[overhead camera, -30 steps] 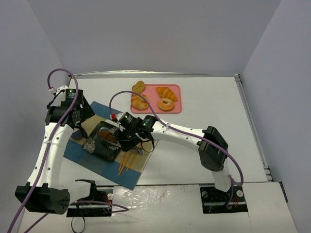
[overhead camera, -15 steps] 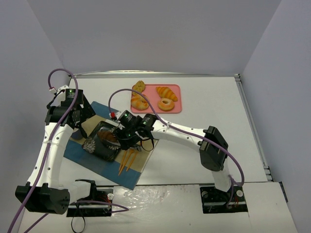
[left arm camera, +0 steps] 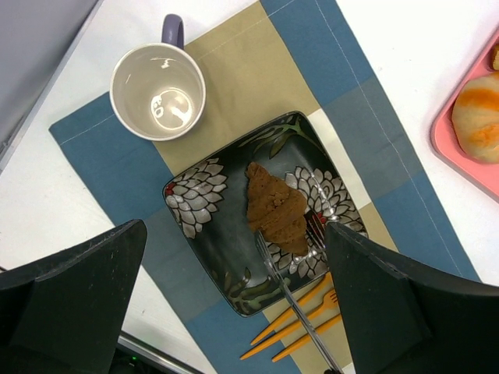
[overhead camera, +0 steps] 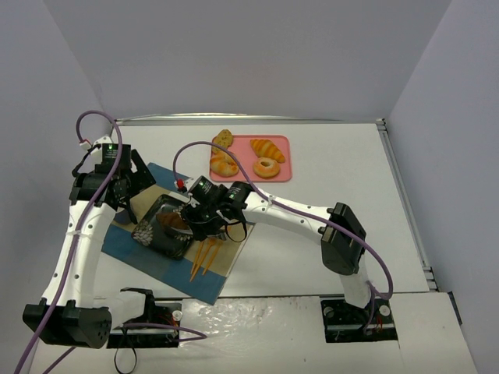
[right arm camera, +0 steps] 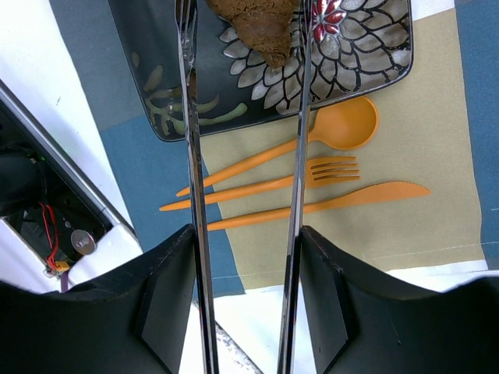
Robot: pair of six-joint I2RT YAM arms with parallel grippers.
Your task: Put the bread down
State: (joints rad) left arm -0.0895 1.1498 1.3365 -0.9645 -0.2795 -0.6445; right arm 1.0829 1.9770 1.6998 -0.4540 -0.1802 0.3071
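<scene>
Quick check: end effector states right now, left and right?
Left end effector: open, empty.
Right end effector: gripping metal tongs, whose arms straddle the bread on the plate.

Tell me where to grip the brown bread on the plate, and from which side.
Grip the bread across its wide middle, coming down from above. It lies flat on the plate, a wedge narrowing toward its ends, so its two long sides are free to pinch. The tongs straddle one end; jaws set nearer the middle would likely hold better.
</scene>
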